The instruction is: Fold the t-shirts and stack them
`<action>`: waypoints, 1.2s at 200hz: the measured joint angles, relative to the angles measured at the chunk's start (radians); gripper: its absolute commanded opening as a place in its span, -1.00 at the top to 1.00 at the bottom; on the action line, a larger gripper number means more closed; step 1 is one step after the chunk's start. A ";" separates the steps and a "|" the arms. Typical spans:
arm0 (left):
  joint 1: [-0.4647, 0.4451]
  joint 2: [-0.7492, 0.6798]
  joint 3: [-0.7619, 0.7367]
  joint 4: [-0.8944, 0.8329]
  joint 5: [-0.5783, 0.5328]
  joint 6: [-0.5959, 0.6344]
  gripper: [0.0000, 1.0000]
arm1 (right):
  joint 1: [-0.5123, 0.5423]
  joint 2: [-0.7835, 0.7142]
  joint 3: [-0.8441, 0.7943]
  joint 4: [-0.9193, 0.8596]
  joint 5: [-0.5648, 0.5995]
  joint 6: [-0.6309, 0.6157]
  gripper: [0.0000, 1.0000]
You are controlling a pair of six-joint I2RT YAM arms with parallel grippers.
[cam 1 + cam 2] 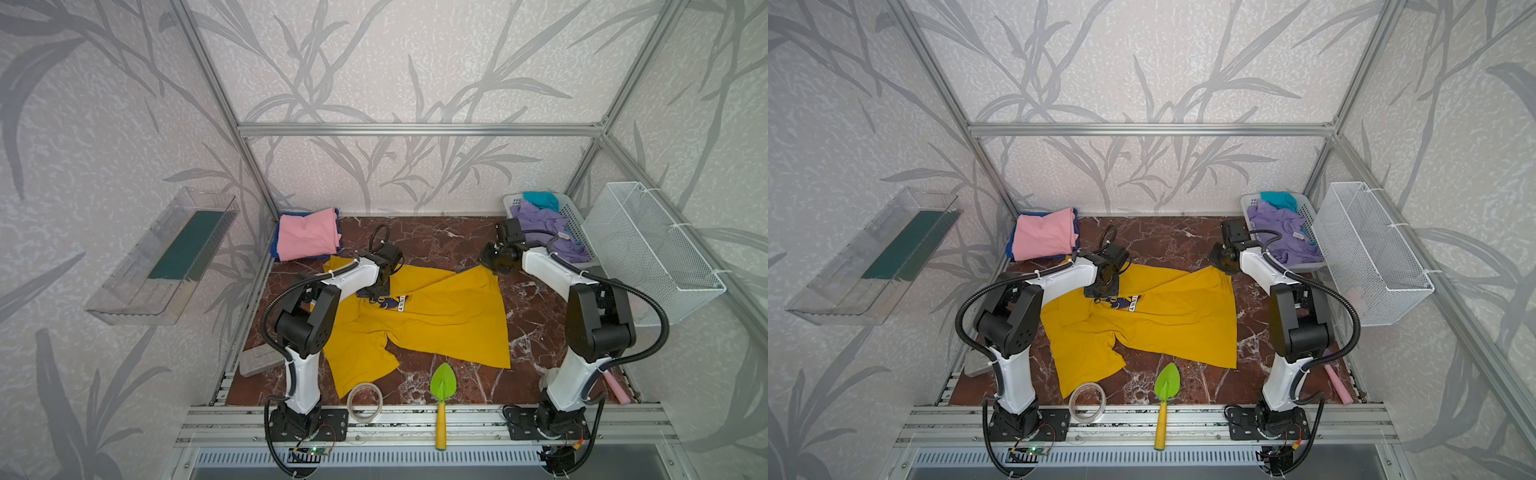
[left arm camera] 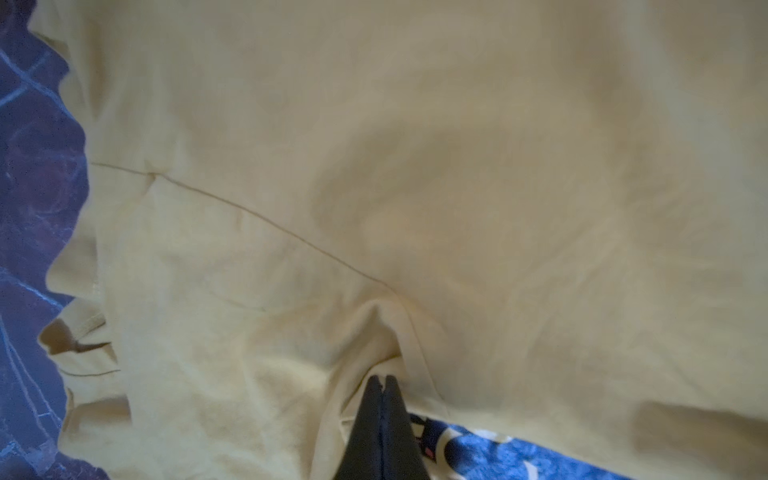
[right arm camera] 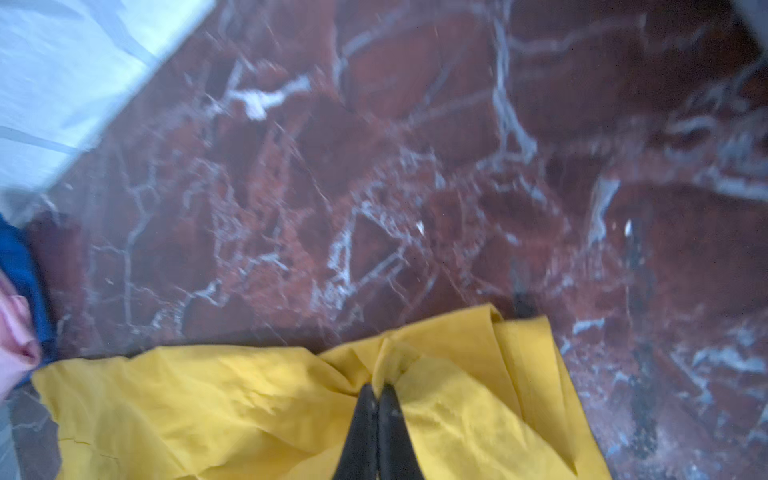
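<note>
– Left jaws fill the near edge of the left wrist view: are they spread or pressed together?

– Pressed together, pinching a raised fold of the mustard-yellow t-shirt (image 2: pixel 457 187). A seam runs into the pinch, and the shirt's dark blue print (image 2: pixel 498 457) lies just beside the tips.

– And the right jaws?

– Those are also pressed together. The right wrist view is blurred, but an edge of the same shirt is gathered between the tips. Beyond them lies bare red marble worktop (image 3: pixel 415 166).

– Where does that shirt lie as a whole?

– Both top views show it spread and rumpled on the worktop between the two arms. The left jaws are at its print and the right jaws are at its far corner.

– What about the other tees?

– A folded pink t-shirt (image 1: pixel 307 239) sits on a blue t-shirt (image 1: pixel 274 248) beyond the left jaws, near them but apart. A lavender t-shirt (image 1: pixel 544 226) and a teal t-shirt (image 1: pixel 540 199) lie in the white basket (image 1: pixel 575 232), just beyond the right jaws.
</note>
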 measured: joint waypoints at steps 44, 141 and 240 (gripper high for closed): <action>0.011 0.000 0.018 -0.012 0.000 0.000 1.00 | -0.010 -0.001 0.078 0.008 0.006 -0.017 1.00; 0.032 -0.029 0.093 -0.031 -0.011 0.000 1.00 | -0.010 -0.295 -0.377 0.257 0.009 -0.044 1.00; 0.033 -0.029 -0.039 -0.029 -0.009 -0.008 1.00 | -0.044 -0.290 -0.665 0.295 0.090 0.019 0.53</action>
